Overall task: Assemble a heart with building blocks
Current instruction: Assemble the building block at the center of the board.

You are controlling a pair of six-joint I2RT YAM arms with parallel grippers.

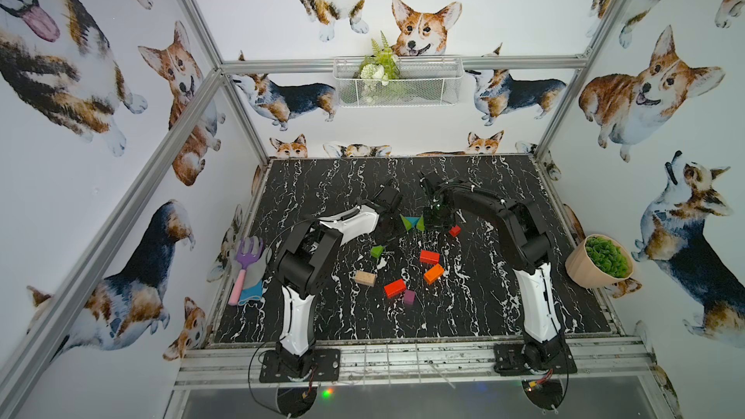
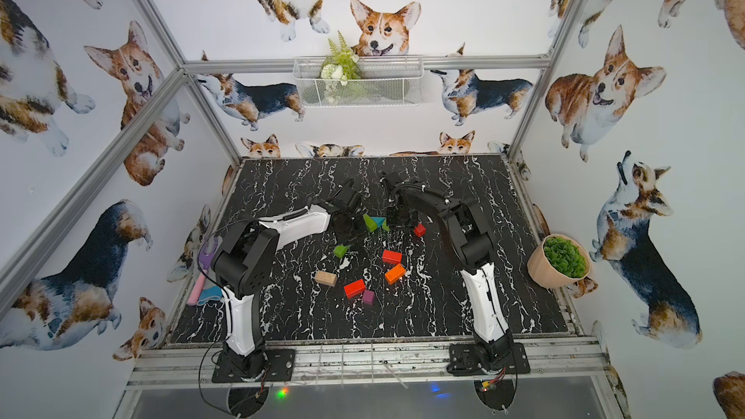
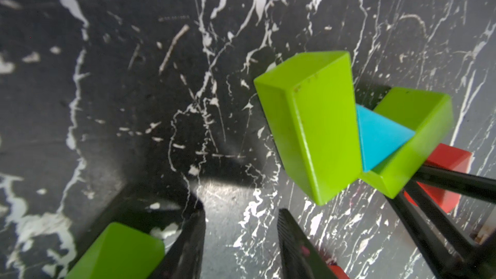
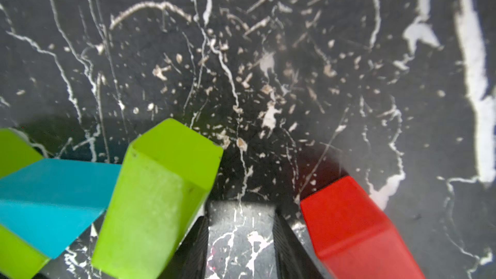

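The teal triangle (image 1: 412, 222) lies wedged between two green bricks (image 3: 311, 127) (image 3: 413, 135) at mid-table. My left gripper (image 3: 240, 216) hovers just left of this group, open, with bare table between its fingers. My right gripper (image 4: 241, 221) is open too, standing between the right green brick (image 4: 161, 197) and a red brick (image 4: 354, 224), gripping neither. Loose in front lie a third green brick (image 1: 377, 251), two red bricks (image 1: 429, 256) (image 1: 394, 288), an orange brick (image 1: 434, 273), a beige brick (image 1: 365, 278) and a purple cube (image 1: 409, 296).
A purple toy rake (image 1: 246, 264) with a pink handle lies on a glove at the table's left edge. A potted plant (image 1: 600, 262) stands at the right edge. A wire basket (image 1: 399, 80) hangs on the back wall.
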